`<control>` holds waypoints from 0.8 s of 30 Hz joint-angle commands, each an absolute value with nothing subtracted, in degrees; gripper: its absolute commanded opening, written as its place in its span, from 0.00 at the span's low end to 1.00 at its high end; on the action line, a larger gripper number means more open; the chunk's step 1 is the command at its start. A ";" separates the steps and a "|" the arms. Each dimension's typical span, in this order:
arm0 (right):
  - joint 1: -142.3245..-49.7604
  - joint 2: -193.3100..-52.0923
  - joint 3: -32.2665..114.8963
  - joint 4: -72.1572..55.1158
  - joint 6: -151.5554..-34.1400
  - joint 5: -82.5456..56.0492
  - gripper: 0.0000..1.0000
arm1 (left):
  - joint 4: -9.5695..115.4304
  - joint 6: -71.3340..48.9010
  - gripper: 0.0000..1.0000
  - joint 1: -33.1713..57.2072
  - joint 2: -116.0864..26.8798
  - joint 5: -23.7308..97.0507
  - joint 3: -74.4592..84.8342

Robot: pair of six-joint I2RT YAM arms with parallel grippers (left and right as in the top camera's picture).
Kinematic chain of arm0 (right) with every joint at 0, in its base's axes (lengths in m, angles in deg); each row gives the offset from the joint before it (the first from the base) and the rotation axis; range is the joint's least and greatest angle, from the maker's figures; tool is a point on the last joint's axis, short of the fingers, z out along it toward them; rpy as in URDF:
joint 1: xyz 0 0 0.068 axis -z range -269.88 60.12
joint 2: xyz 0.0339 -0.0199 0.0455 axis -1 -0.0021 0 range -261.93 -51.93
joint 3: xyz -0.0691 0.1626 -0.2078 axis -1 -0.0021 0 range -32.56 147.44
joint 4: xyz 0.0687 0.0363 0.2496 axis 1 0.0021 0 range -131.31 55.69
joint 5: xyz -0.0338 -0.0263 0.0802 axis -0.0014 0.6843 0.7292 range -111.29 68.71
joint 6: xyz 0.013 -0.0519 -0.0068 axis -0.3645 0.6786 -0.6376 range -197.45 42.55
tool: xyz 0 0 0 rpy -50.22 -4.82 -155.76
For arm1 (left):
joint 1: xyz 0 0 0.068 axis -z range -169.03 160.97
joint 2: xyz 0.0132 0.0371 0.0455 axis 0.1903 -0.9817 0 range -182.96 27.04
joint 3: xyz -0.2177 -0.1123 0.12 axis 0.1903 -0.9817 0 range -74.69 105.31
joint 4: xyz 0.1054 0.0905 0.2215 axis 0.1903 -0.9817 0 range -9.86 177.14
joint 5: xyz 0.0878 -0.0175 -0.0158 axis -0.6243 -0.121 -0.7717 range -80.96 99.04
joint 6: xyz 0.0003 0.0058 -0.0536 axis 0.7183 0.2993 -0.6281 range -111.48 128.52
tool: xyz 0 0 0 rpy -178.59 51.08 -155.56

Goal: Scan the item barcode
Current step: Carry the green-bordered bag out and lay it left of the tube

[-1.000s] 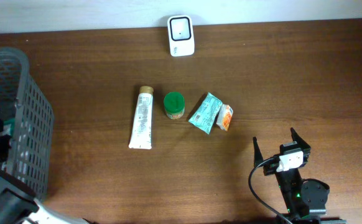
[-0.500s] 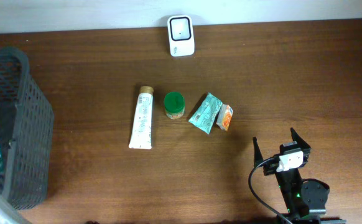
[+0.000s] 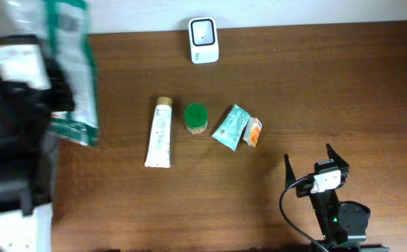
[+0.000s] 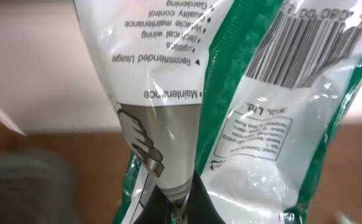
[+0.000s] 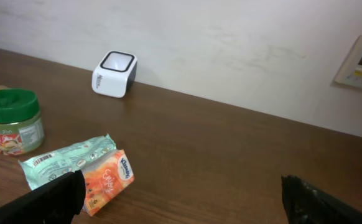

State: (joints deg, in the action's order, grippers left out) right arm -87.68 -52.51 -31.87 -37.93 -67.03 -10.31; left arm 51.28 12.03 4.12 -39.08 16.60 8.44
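Observation:
A green and white plastic packet (image 3: pixel 72 66) hangs high over the table's left side, blurred and close to the overhead camera. My left gripper (image 4: pixel 180 208) is shut on its lower edge. In the left wrist view the packet (image 4: pixel 268 143) fills the frame, with its barcode (image 4: pixel 305 46) at the top right. The white scanner (image 3: pixel 203 40) stands at the table's far edge, also seen from the right wrist (image 5: pixel 114 73). My right gripper (image 3: pixel 308 155) rests open at the front right, nothing between its fingers.
In the middle of the table lie a white tube (image 3: pixel 161 133), a green-lidded jar (image 3: pixel 196 117), a teal packet (image 3: pixel 230 127) and an orange tissue pack (image 3: pixel 253 131). My left arm (image 3: pixel 11 140) covers the table's left side. A wall runs behind the scanner.
My left arm has risen from the basket at the left, lifting the green and white packet up toward the overhead camera. The right arm has not moved.

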 commanded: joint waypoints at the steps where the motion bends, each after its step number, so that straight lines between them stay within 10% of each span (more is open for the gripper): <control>1: -88.10 -52.14 -32.24 -37.67 -67.38 -10.42 0.98 | 45.31 9.76 0.00 10.80 -46.89 16.51 8.66; 16: -88.10 -52.14 -32.24 -37.67 -67.38 -10.42 0.98 | 38.38 -3.60 0.00 13.17 -81.33 8.05 8.60; 18: -88.10 -52.14 -32.24 -37.67 -67.38 -10.40 0.98 | 39.52 -3.60 0.18 13.19 -82.69 7.77 8.60; 22: -88.10 -52.14 -32.24 -37.67 -67.38 -10.42 0.98 | 39.98 -2.07 1.00 13.17 -82.19 7.42 8.75; 24: -88.10 -52.14 -32.24 -37.67 -67.38 -10.42 0.98 | 39.61 -2.05 0.99 13.17 -81.14 6.41 9.60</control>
State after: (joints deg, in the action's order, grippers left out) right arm -87.68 -52.51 -31.87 -37.91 -66.97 -10.31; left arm 39.83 -2.86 13.10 -82.86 8.25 8.40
